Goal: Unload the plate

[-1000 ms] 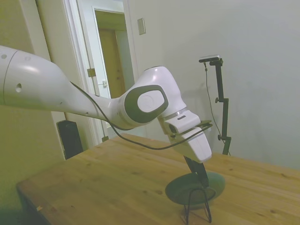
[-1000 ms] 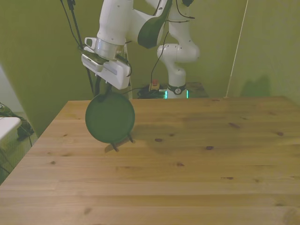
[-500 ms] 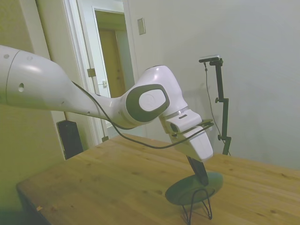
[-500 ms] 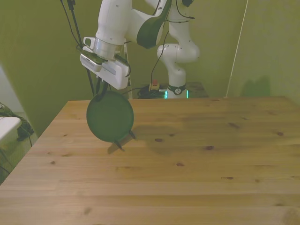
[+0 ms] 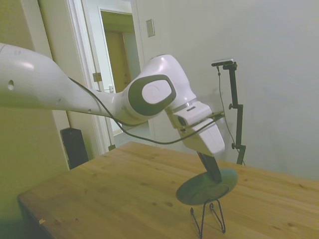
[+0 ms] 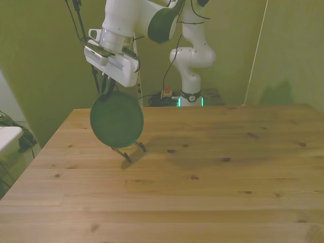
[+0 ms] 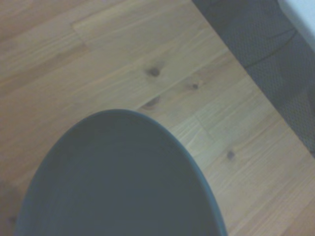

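1. the gripper (image 5: 215,174) is pinching the plate (image 5: 207,186) by its upper rim; in the side view the dark fingers (image 5: 211,168) run down onto the plate's edge.
2. the plate (image 6: 116,119) hangs in the air above the wire stand (image 5: 208,217), near the surface's far corner on the front view's left. it appears still close to the stand's loops.
3. the wrist view shows the plate (image 7: 118,182) close up, with the wooden surface (image 7: 123,64) beneath it.
4. risk: the hold is on a thin rim only, so the tilted plate could pivot or slip between the fingers during a quick swing.
5. risk: if the arm travels sideways too low, the plate's lower edge could catch the wire stand (image 6: 129,152) and tip it over.
6. compared with half a second ago, the plate has risen: then its lower edge overlapped the stand's loops, now it meets only their tops, and the stand stays on the surface.
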Robot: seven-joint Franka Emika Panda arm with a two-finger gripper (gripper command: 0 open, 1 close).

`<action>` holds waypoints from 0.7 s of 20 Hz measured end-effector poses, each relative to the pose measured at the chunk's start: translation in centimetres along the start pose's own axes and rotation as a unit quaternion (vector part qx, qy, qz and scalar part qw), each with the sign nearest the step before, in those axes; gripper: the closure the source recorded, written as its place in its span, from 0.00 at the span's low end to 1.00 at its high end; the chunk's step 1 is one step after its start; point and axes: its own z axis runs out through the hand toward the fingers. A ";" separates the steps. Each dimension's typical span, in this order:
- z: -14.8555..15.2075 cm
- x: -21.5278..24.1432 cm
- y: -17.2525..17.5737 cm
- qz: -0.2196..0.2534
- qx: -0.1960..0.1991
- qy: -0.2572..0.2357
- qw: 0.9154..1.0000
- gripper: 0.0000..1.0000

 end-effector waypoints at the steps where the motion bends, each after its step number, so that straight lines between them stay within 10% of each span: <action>1: -1.0 0.0 -0.3 -0.001 0.010 0.004 1.000 1.00; 7: -5.4 -3.1 -4.6 -0.024 0.103 0.032 0.994 1.00; 14: -2.7 -9.7 -11.7 -0.027 0.175 -0.007 0.984 1.00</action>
